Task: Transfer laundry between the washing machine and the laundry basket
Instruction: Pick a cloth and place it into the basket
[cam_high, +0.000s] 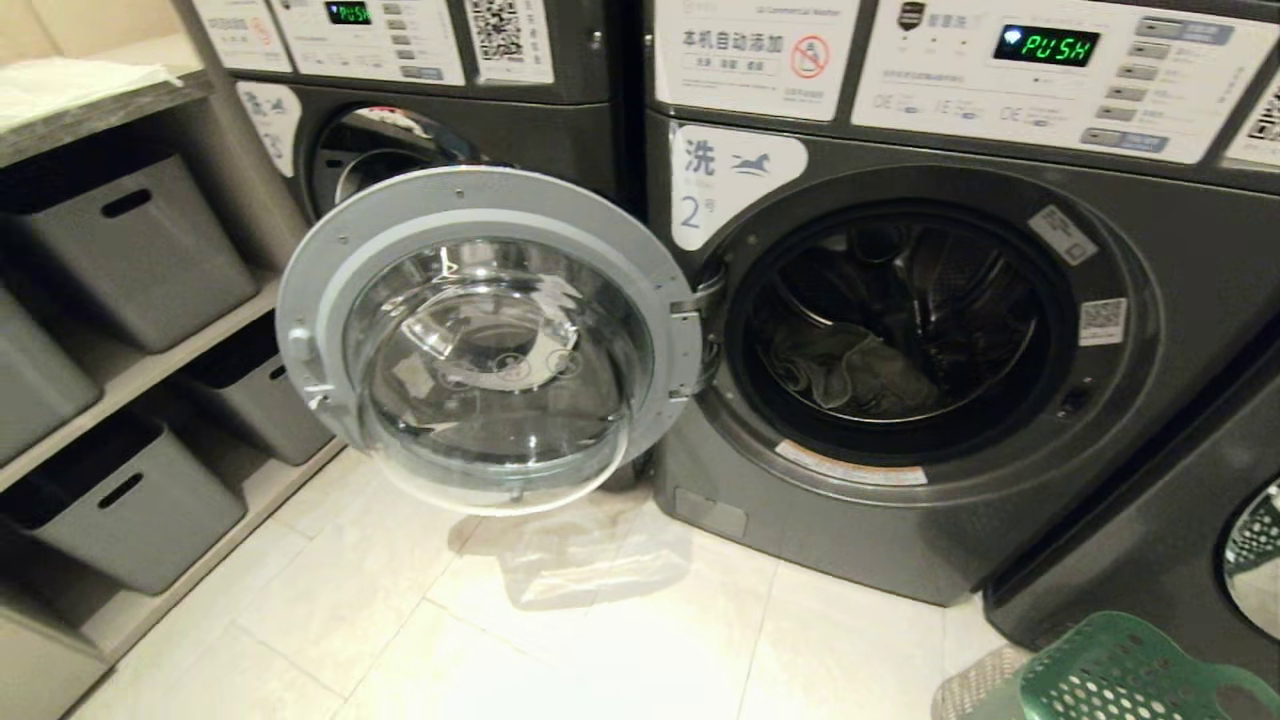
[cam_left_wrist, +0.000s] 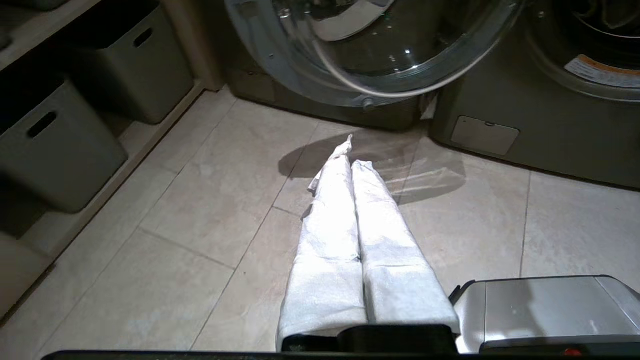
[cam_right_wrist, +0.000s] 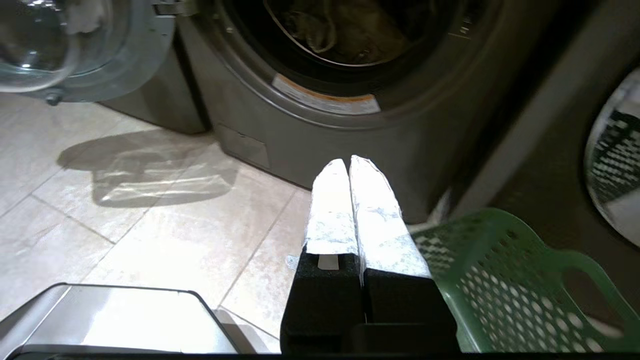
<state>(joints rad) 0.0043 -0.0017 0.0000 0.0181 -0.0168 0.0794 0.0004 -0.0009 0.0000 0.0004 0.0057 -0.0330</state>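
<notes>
Standing wide open, the round chrome-rimmed glass door (cam_high: 490, 335) of the dark grey front-loading washing machine (cam_high: 1150, 420) marked 2 is swung out to the robot's left, across the front of the like machine beside it. Inside the steel drum (cam_high: 900, 300), a dark olive-grey soft cloth garment (cam_high: 850, 375) is seen lying crumpled on the drum's lower left, wholly inside the opening. A green "PUSH" reading (cam_high: 1047, 46) is shown on the panel above.

A green plastic laundry basket (cam_high: 1120, 670) pierced with round holes is set on the pale tiled floor (cam_high: 400, 620) at the lower right, in front of a third machine and well apart from the garment. Nothing can be made out inside the part of the basket that is shown.

Neither arm is caught by the head camera. In the left wrist view, the left gripper (cam_left_wrist: 352, 152) is held low over the tiles, before the hanging door, its white-wrapped fingers (cam_left_wrist: 330, 215) pressed together and clasping nothing. In the right wrist view, the right gripper (cam_right_wrist: 347, 162) is likewise clenched and empty, pointed at the washer's lower front, with the basket's rim just beside it.

Solid grey bins (cam_high: 130, 250) with slot handles are stored on shelves at the left.
</notes>
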